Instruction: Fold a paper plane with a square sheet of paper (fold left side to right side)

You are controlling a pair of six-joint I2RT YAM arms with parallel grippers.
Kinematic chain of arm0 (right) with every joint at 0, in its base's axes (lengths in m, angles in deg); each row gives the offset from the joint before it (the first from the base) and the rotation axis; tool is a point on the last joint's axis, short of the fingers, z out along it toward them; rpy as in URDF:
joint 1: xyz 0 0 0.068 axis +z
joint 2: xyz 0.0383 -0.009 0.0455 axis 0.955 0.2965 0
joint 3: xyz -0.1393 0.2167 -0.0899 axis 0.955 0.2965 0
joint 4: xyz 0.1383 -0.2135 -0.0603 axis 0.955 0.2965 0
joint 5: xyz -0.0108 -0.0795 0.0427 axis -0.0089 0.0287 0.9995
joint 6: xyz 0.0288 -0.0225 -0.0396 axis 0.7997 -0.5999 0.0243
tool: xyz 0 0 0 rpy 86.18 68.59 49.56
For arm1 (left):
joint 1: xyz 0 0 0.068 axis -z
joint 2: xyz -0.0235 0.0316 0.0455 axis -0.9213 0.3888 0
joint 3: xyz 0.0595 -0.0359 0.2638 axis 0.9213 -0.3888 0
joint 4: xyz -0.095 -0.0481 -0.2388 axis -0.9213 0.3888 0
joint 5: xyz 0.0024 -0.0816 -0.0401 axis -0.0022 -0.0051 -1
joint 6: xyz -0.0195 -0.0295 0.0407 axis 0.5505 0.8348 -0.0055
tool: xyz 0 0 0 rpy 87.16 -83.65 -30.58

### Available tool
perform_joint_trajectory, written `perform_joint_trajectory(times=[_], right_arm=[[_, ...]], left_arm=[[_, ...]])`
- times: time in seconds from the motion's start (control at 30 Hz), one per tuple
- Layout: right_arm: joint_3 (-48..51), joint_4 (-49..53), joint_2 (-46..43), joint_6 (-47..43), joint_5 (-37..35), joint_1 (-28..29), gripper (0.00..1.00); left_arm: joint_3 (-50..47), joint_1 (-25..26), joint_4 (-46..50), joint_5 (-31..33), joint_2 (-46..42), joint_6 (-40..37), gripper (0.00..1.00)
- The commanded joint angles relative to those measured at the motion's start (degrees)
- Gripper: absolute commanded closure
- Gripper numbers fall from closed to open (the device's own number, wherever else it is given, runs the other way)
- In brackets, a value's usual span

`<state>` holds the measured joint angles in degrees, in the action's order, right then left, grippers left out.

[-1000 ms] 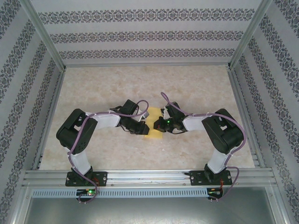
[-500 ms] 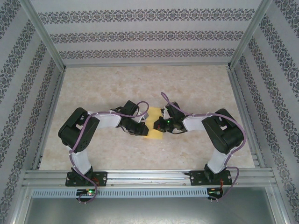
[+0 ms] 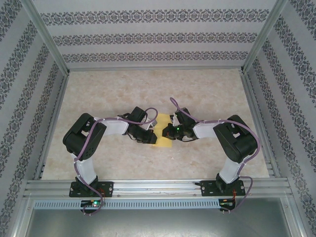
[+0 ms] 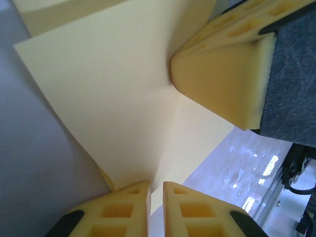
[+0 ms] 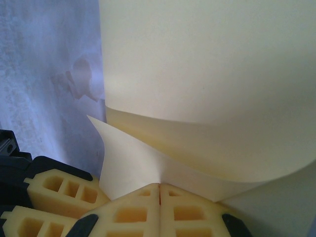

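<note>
The right gripper pinches a pale-yellow square sheet of thin paper (image 3: 161, 141) at the middle of the pale marbled tabletop (image 3: 207, 94).
The left gripper (image 4: 156, 205) is nearly closed, at the paper's edge with nothing held in its narrow gap; the right gripper (image 5: 159, 200) is clenched tight on a curled layer arching above the tabletop.

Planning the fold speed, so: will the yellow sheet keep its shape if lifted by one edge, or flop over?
Likely floppy: the square sheet of paper bows in a loose curl above the right gripper pinching it. Probably very light and easily creased: it bends where the right gripper pinches its edge. If both grippers pulled it, it might tear or slip.
</note>
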<state>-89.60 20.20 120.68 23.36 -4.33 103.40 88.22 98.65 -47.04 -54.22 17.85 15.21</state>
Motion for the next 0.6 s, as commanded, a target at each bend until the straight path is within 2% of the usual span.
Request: perform_joint_trajectory(times=[0.0, 0.33, 0.57], right_arm=[[0.04, 2.96, -0.53, -1.36, -0.22, 0.9, 1.0], [1.02, 4.37, -8.89, -2.15, -2.87, 0.5, 1.0], [0.73, 2.95, -7.43, -1.07, -3.84, 1.49, 1.0]], left_arm=[[0.23, 0.54, 1.67, 1.01, 1.58, -1.48, 0.85], [-0.06, 0.95, 3.49, 3.37, 1.38, -2.48, 0.86], [0.28, 1.33, 3.96, 3.48, 1.84, -3.37, 0.86]])
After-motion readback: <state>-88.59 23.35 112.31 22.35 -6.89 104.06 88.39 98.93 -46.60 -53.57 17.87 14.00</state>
